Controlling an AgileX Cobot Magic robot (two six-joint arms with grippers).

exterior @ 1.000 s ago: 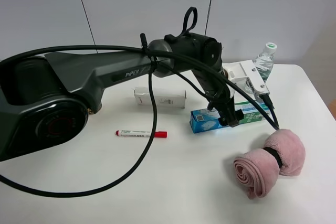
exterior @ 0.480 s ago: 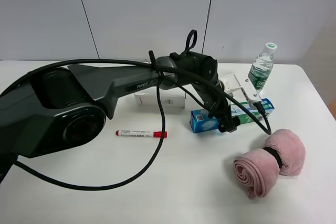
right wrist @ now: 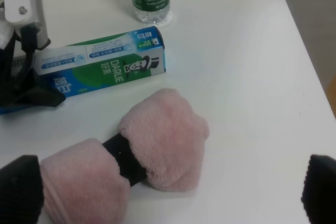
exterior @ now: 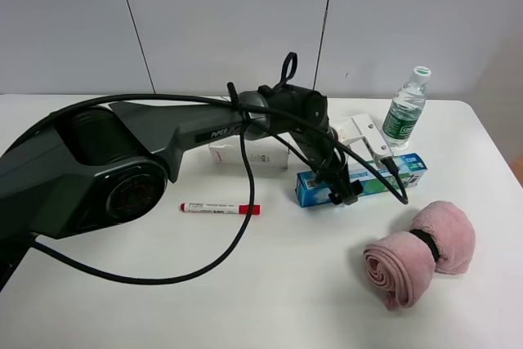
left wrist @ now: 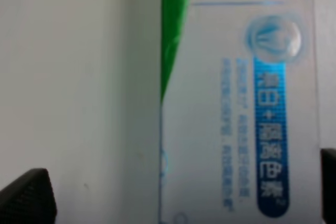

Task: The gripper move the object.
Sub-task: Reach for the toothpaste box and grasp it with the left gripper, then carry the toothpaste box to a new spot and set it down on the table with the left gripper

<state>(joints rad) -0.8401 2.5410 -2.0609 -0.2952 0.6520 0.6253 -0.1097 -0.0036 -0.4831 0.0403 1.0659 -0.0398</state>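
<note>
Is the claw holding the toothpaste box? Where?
Nothing is gripped. The left gripper sits open astride the toothpaste carton, toward its blue end, one finger clear of its side.

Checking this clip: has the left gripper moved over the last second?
Yes. The left gripper has slid left along the toothpaste carton, toward its blue end and farther from the water bottle, which stayed put.

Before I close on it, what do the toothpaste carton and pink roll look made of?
Toothpaste carton: likely glossy printed cardboard, sharp folded edges, slight sheen. Pink roll: soft fleecy cloth, probably a towel; fuzzy nap, cinched by a black band.
</note>
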